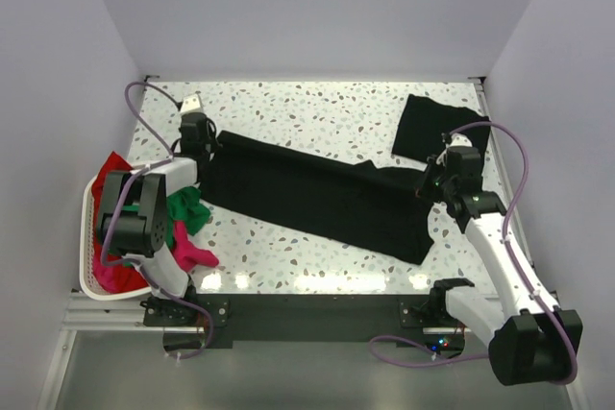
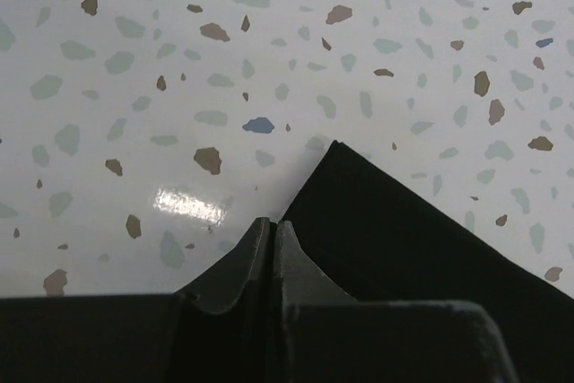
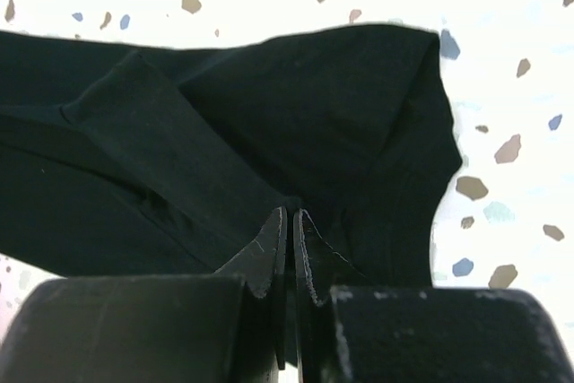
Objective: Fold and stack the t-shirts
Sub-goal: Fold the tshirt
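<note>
A black t-shirt (image 1: 317,194) lies stretched slantwise across the table. My left gripper (image 1: 205,148) is at its far left corner. In the left wrist view the left gripper (image 2: 271,221) is shut, and the edge of the cloth (image 2: 404,248) runs right into its fingertips. My right gripper (image 1: 430,184) is at the shirt's right end. In the right wrist view the right gripper (image 3: 293,211) is shut on puckered black cloth (image 3: 269,114). A second black t-shirt (image 1: 437,127) lies folded at the far right.
A white basket (image 1: 86,237) stands at the left table edge with a red shirt (image 1: 115,168) in it. A green shirt (image 1: 187,208) and a magenta shirt (image 1: 197,254) hang over its side. White walls close in the table on three sides.
</note>
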Controlling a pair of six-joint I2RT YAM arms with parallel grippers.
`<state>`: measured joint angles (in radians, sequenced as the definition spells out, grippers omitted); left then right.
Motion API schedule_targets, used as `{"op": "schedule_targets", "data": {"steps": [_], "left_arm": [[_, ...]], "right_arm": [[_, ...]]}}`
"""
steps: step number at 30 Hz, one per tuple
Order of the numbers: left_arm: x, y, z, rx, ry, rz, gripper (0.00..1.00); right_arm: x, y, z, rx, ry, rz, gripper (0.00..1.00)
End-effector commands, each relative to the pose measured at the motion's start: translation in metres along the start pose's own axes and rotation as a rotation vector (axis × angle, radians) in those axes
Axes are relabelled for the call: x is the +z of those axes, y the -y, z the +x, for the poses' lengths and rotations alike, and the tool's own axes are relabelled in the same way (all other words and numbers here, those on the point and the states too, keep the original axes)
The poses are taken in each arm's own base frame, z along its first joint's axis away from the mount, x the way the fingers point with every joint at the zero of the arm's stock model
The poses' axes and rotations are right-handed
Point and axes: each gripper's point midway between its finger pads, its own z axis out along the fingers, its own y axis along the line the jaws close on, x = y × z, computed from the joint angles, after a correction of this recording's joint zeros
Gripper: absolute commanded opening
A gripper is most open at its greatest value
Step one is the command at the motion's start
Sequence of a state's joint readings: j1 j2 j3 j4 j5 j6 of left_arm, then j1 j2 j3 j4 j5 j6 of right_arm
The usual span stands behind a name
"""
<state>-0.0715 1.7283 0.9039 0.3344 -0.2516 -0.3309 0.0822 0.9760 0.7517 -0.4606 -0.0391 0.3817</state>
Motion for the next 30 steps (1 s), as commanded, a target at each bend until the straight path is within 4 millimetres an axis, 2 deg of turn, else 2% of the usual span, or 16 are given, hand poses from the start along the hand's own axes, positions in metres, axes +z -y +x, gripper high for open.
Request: {"op": "schedule_targets", "data": {"steps": [1, 2, 4, 5, 8, 10, 15, 16, 18, 19, 21, 22, 24, 25, 27, 30], "left_arm": [[-0.014, -0.018, -0.019, -0.052, 0.058, -0.088, 0.00], [-0.017, -0.021, -0.016, -0.066, 0.051, -0.103, 0.03], [-0.025, -0.028, -0.019, -0.083, 0.059, -0.134, 0.20], [-0.029, -0.030, -0.018, -0.093, 0.062, -0.144, 0.46], [-0.043, -0.033, -0.034, -0.119, 0.112, -0.149, 0.82], [-0.053, -0.029, -0.046, -0.130, 0.143, -0.123, 0.85], [-0.061, -0.004, -0.056, -0.112, 0.178, 0.002, 0.86], [-0.058, 0.001, -0.053, -0.096, 0.170, 0.024, 0.86], [-0.055, 0.015, -0.049, -0.084, 0.158, 0.096, 0.86], [-0.049, 0.020, -0.041, -0.078, 0.136, 0.119, 0.86], [-0.046, 0.034, -0.038, -0.074, 0.125, 0.188, 0.87], [-0.041, 0.037, -0.032, -0.075, 0.107, 0.206, 0.87], [-0.037, 0.047, -0.027, -0.075, 0.091, 0.257, 0.87], [-0.035, 0.051, -0.028, -0.080, 0.090, 0.272, 0.87], [-0.033, 0.056, -0.023, -0.082, 0.077, 0.298, 0.87], [-0.031, 0.058, -0.022, -0.083, 0.075, 0.303, 0.87]], "right_arm": [[-0.003, 0.000, 0.013, -0.004, -0.026, -0.001, 0.00], [-0.002, -0.003, 0.020, -0.019, -0.047, -0.011, 0.00], [-0.002, -0.006, 0.031, -0.040, -0.088, -0.011, 0.09], [-0.004, -0.015, 0.037, -0.070, -0.101, -0.029, 0.15], [-0.009, -0.027, 0.047, -0.112, -0.118, -0.058, 0.36], [-0.011, -0.031, 0.048, -0.115, -0.113, -0.072, 0.48], [0.000, -0.042, 0.032, -0.100, -0.074, -0.092, 0.53], [0.006, -0.050, 0.021, -0.095, -0.039, -0.113, 0.53], [0.022, -0.057, 0.020, -0.087, -0.051, -0.134, 0.53], [0.028, -0.067, 0.010, -0.085, -0.023, -0.160, 0.53], [0.048, -0.073, 0.012, -0.093, -0.055, -0.174, 0.53], [0.053, -0.082, -0.001, -0.094, -0.023, -0.196, 0.53], [0.073, -0.088, 0.000, -0.108, -0.043, -0.209, 0.53], [0.077, -0.093, -0.009, -0.111, -0.032, -0.217, 0.53], [0.093, -0.096, -0.002, -0.121, -0.075, -0.225, 0.53], [0.106, -0.107, -0.009, -0.127, -0.070, -0.259, 0.53]]}}
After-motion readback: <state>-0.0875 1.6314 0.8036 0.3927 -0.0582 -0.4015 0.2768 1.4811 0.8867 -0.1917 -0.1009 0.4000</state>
